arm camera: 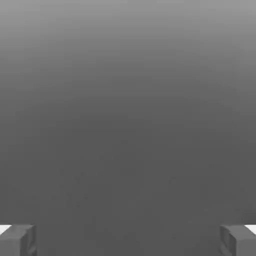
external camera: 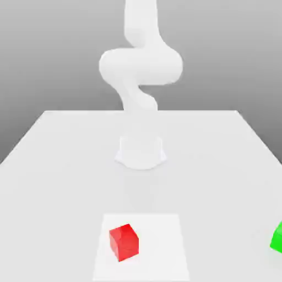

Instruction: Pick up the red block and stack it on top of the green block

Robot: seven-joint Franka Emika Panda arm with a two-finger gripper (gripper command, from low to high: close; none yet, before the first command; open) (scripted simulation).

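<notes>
Pincer (arm camera: 128, 241) wide open, empty; pale tabletop (external camera: 66, 187), white square patch (external camera: 165, 248), grey backdrop (external camera: 66, 49).

Red block (external camera: 124, 243) smooth and slightly glossy, arm (external camera: 141, 66) smooth white (plastic-looking), tabletop (external camera: 66, 193) plain and smooth

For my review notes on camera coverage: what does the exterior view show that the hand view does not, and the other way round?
Exterior view: the red block on a white square, part of the green block, the tabletop and the arm.
Hand view: the open gripper.
Both: a plain grey background.
</notes>
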